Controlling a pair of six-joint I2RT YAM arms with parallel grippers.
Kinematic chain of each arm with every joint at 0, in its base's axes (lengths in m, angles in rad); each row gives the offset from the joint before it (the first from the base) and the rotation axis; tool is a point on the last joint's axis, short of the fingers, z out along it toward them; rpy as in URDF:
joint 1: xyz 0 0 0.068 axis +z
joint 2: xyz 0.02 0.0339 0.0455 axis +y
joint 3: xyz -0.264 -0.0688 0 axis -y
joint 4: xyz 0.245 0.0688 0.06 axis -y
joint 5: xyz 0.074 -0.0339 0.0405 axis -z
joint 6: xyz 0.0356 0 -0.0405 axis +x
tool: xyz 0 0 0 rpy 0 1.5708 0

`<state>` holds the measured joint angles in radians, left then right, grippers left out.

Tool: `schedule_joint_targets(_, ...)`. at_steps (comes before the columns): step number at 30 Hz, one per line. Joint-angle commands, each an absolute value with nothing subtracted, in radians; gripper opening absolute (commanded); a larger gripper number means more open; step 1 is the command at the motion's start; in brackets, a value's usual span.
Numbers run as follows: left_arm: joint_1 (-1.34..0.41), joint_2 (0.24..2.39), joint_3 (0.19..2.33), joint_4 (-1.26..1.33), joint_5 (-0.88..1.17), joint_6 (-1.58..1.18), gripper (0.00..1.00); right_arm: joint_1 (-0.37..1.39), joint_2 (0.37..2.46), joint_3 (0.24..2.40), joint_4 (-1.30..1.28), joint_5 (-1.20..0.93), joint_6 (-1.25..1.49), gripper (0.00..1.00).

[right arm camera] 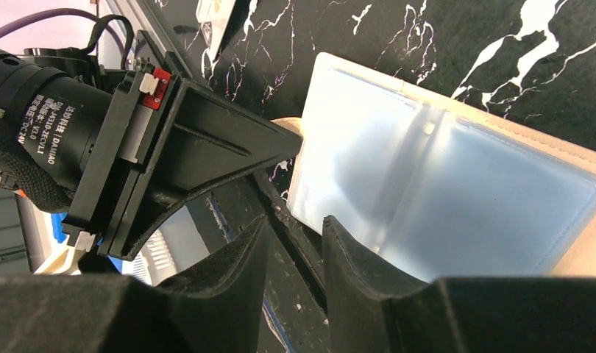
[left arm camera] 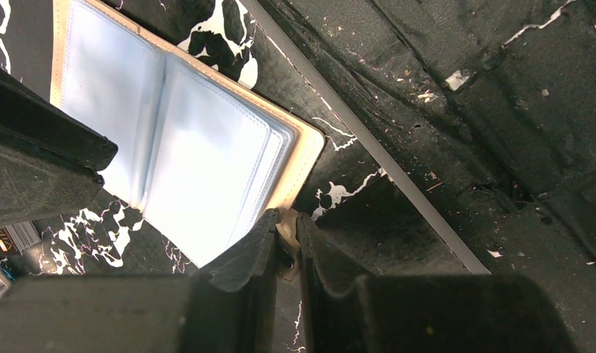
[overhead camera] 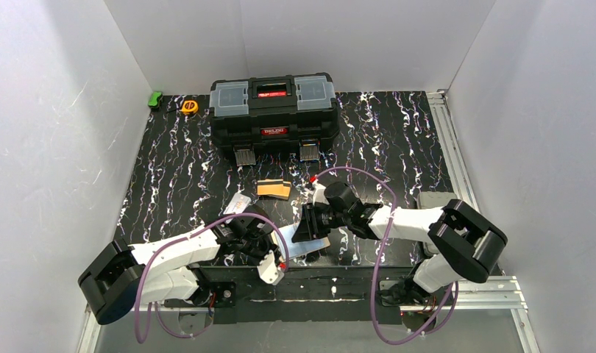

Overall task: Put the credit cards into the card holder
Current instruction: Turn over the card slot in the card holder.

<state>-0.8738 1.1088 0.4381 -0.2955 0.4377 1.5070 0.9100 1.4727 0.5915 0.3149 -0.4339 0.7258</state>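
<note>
Card holder [left arm camera: 192, 162] spread open, left claw [left arm camera: 286, 220] clenched on its edge, right claw [right arm camera: 295, 228] released

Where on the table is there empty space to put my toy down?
There is bare table on the left, between the tape measure and the left arm, and on the right, between the toolbox and the right arm. The near middle is crowded: the left gripper, right gripper, card holder and credit cards sit close together.

Open card holder [left arm camera: 185, 147], clear pockets up, on black marbled table [left arm camera: 221, 37], left end effector [left arm camera: 286, 254] pinching its tan tab [left arm camera: 287, 226]
</note>
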Motion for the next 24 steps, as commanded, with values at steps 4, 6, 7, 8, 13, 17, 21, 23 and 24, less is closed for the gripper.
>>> schedule_joint_targets(4,-0.874,1.093,0.426,-0.345,0.471,1.517,0.04,0.905,1.467,0.633,0.300,-0.415,0.698,0.41)
schedule_joint_targets(6,-0.874,1.091,0.426,-0.343,0.467,1.515,0.04,0.881,1.444,0.641,0.256,-0.390,0.679,0.43)
schedule_joint_targets(7,-0.874,1.087,0.426,-0.341,0.463,1.514,0.04,0.859,1.426,0.641,0.241,-0.381,0.670,0.45)
schedule_joint_targets(8,-0.874,1.081,0.427,-0.341,0.458,1.510,0.04,0.836,1.395,0.641,0.219,-0.374,0.663,0.48)
schedule_joint_targets(13,-0.871,0.998,0.441,-0.389,0.442,1.469,0.25,0.689,1.314,0.708,0.071,-0.277,0.581,0.60)
schedule_joint_targets(17,-0.865,0.912,0.462,-0.500,0.436,1.465,0.35,0.605,1.336,0.793,-0.037,-0.225,0.535,0.63)
schedule_joint_targets(21,-0.851,0.833,0.501,-0.624,0.416,1.456,0.41,0.560,1.352,0.838,-0.075,-0.158,0.530,0.65)
schedule_joint_targets(23,-0.830,0.793,0.536,-0.666,0.406,1.427,0.43,0.539,1.344,0.843,-0.081,-0.133,0.537,0.67)
schedule_joint_targets(24,-0.809,0.790,0.562,-0.672,0.406,1.402,0.44,0.527,1.337,0.840,-0.081,-0.126,0.540,0.69)
